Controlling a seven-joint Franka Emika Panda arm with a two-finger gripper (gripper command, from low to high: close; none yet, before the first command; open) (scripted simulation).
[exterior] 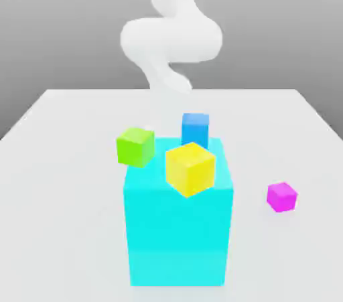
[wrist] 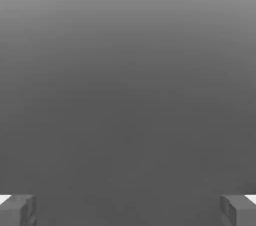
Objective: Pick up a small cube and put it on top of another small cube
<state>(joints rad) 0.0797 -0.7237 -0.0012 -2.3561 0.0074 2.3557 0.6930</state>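
The small cube (exterior: pixel 281 196), plain magenta-pink, lies alone on the white table at the exterior view's right. The white arm (exterior: pixel 171 39) rises at the back of the table, well behind and above the cubes. In the hand view my gripper (wrist: pixel 128 211) is open: its two grey fingertips (wrist: pixel 18 210) stand far apart with nothing between them, and behind them is plain grey background. No cube is near the fingers.
A large cyan block (exterior: pixel 178 227) stands at the front centre. A yellow cube (exterior: pixel 191 168) shows against its top edge, tilted. A green cube (exterior: pixel 136 146) sits to the left and a blue cube (exterior: pixel 195 128) behind. The white table (exterior: pixel 60 180) ends at the far edge.
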